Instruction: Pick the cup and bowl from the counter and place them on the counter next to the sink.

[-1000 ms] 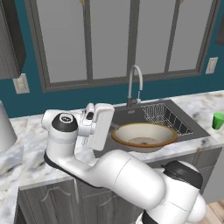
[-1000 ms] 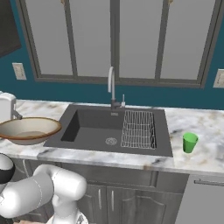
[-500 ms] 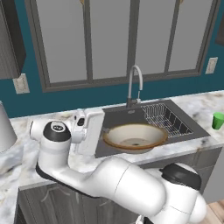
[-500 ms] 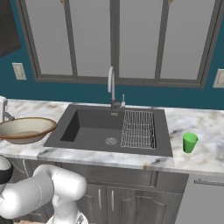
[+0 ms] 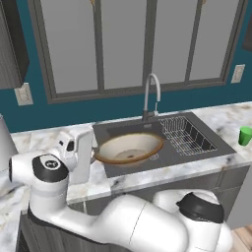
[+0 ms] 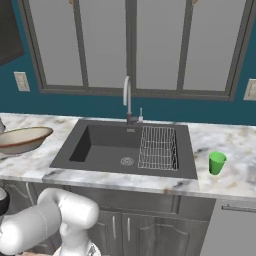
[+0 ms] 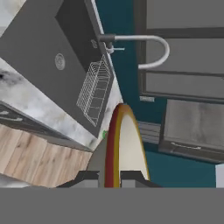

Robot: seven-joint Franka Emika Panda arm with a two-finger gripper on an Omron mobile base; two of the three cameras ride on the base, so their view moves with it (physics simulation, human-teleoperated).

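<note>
My gripper (image 5: 94, 155) is shut on the left rim of the tan bowl (image 5: 129, 147), which hangs a little above the marble counter (image 6: 35, 169) just left of the sink (image 6: 102, 145). From the right base view the bowl (image 6: 22, 139) sits at the left edge, tilted and clear of the basin. In the hand view the bowl's rim (image 7: 117, 144) stands edge-on between my gripper's (image 7: 118, 177) fingertips, with the sink (image 7: 39, 48) beyond. The green cup (image 5: 245, 136) (image 6: 217, 163) stands upright on the counter right of the sink.
A tall chrome faucet (image 5: 151, 93) (image 6: 127, 97) rises behind the basin. A wire rack (image 5: 184, 135) (image 6: 157, 147) fills the basin's right half. Windows and a teal wall back the counter. Grey cabinet fronts (image 6: 150, 225) run below.
The arm has swung to the left with the bowl held in the gripper, carrying it from over the sink's left part toward the counter. The cup has not moved.
</note>
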